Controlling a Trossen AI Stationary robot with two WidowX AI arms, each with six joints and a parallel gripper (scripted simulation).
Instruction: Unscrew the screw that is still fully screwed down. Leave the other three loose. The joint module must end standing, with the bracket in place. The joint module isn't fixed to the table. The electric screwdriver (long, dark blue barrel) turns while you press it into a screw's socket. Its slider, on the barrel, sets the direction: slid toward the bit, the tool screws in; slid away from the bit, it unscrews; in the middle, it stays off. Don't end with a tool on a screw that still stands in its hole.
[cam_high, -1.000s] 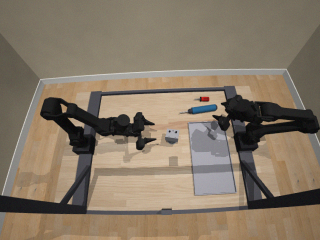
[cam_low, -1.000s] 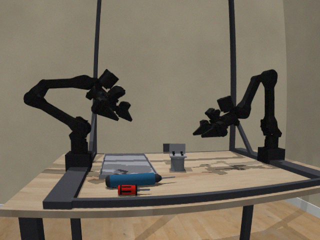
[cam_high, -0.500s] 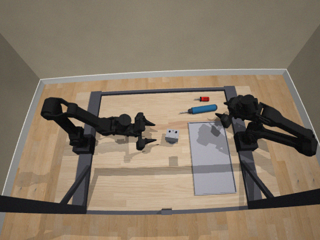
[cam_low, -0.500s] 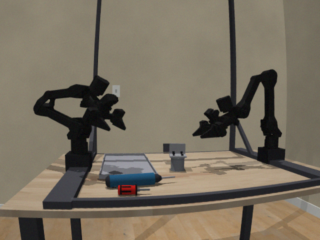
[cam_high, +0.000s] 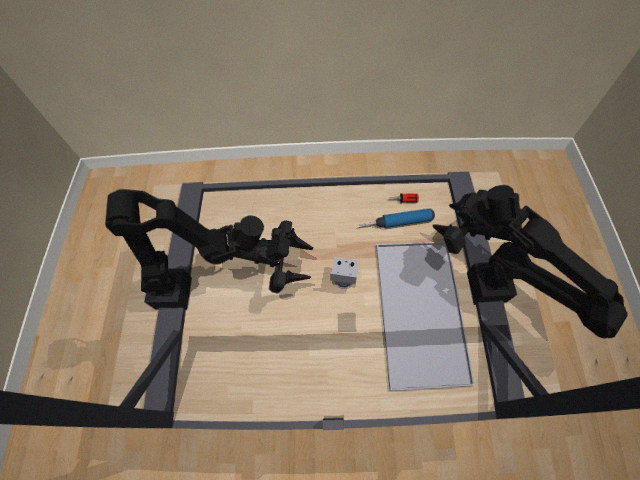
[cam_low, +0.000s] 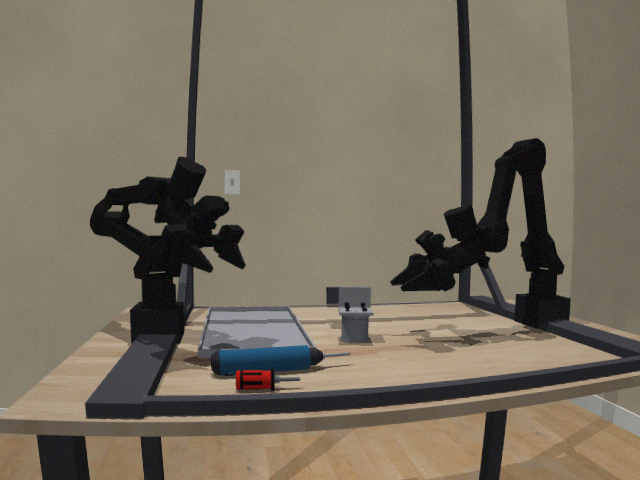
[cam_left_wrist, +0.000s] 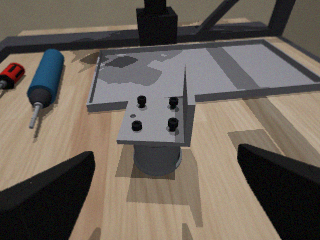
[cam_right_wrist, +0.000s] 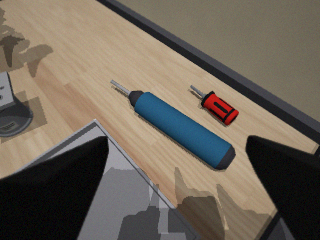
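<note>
The grey joint module (cam_high: 343, 283) (cam_low: 355, 329) (cam_left_wrist: 156, 160) stands upright with the bracket (cam_high: 344, 265) (cam_low: 357, 295) (cam_left_wrist: 155, 136) on top. Black screws show in the bracket's flat plate; in the left wrist view the near-left screw (cam_left_wrist: 137, 125) looks lowest, and the far-left screw (cam_left_wrist: 141, 101) stands higher. The blue electric screwdriver (cam_high: 408, 218) (cam_low: 266, 359) (cam_left_wrist: 47, 75) (cam_right_wrist: 180, 128) lies on the table; its slider is not visible. My left gripper (cam_high: 311, 263) (cam_low: 397, 286) is open, facing the module. My right gripper (cam_high: 443, 215) (cam_low: 227, 269) is open above the screwdriver's rear end side, holding nothing.
A small red screwdriver (cam_high: 409, 197) (cam_low: 253, 379) (cam_left_wrist: 14, 74) (cam_right_wrist: 220, 108) lies beside the blue one, near the frame bar (cam_high: 325, 182) (cam_low: 361, 402). A shallow grey tray (cam_high: 423, 361) (cam_left_wrist: 280, 65) (cam_right_wrist: 120, 172) lies between the module and the right arm's base.
</note>
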